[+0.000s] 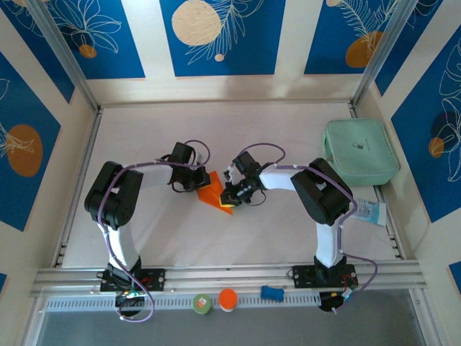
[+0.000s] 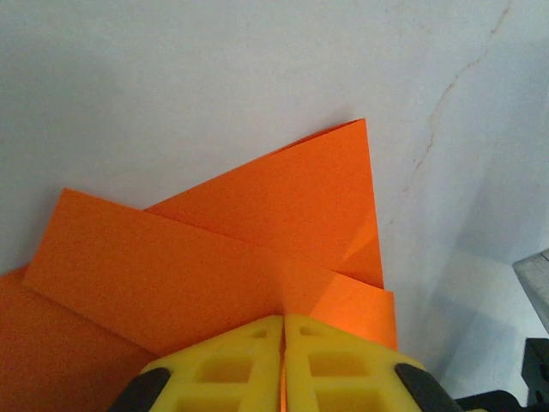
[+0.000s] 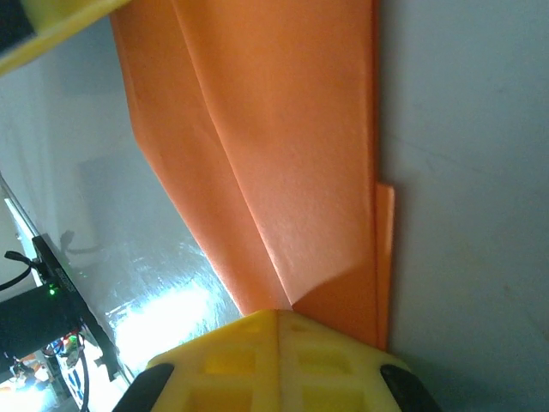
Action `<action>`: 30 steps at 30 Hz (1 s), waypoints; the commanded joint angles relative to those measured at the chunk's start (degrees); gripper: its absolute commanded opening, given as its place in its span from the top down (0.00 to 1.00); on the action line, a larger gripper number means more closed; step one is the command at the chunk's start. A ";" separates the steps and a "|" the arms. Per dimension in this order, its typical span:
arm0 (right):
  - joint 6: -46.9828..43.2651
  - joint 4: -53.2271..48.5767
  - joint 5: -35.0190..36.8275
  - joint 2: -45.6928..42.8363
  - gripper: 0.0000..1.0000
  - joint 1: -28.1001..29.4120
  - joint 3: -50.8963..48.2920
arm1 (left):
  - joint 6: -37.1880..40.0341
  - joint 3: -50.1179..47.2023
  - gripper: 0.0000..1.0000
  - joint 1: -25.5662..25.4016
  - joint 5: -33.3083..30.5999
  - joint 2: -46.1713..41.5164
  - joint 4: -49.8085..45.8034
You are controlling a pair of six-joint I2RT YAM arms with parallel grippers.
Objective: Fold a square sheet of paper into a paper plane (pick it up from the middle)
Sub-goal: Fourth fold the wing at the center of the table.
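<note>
Holding, left gripper (image 2: 283, 324): jaws together, pinching a folded edge of the square sheet of paper (image 1: 211, 193).
Right gripper (image 3: 276, 318): jaws together, tips against the sheet; pinch unclear.
Sheet position: partly folded, mid table (image 1: 288, 137), between both grippers.
Long axis: creases run ahead of right gripper, crosswise before left.

White table (image 1: 288, 130), matte, faint crease marks. Mint-green case (image 1: 360, 151) lies flat at far-right corner. Folded orange paper (image 1: 211, 193) sits well left of case, nearer front edge. Small blue-white packet (image 1: 371, 211) lies just in front of case, approx. touching.
</note>
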 commanded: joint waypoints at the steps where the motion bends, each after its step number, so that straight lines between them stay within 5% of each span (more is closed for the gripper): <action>1: 1.13 -3.07 -0.09 -2.03 0.98 0.29 3.15 | -0.26 -0.58 0.90 0.04 -4.23 2.34 -2.49; 17: 1.21 -6.75 2.35 7.88 0.99 0.91 12.41 | -0.18 -1.29 0.91 0.03 -4.84 2.35 -3.10; 30: -1.20 -8.10 2.35 1.00 0.99 0.61 -0.18 | 0.11 -0.68 0.91 0.04 -9.98 3.81 -8.13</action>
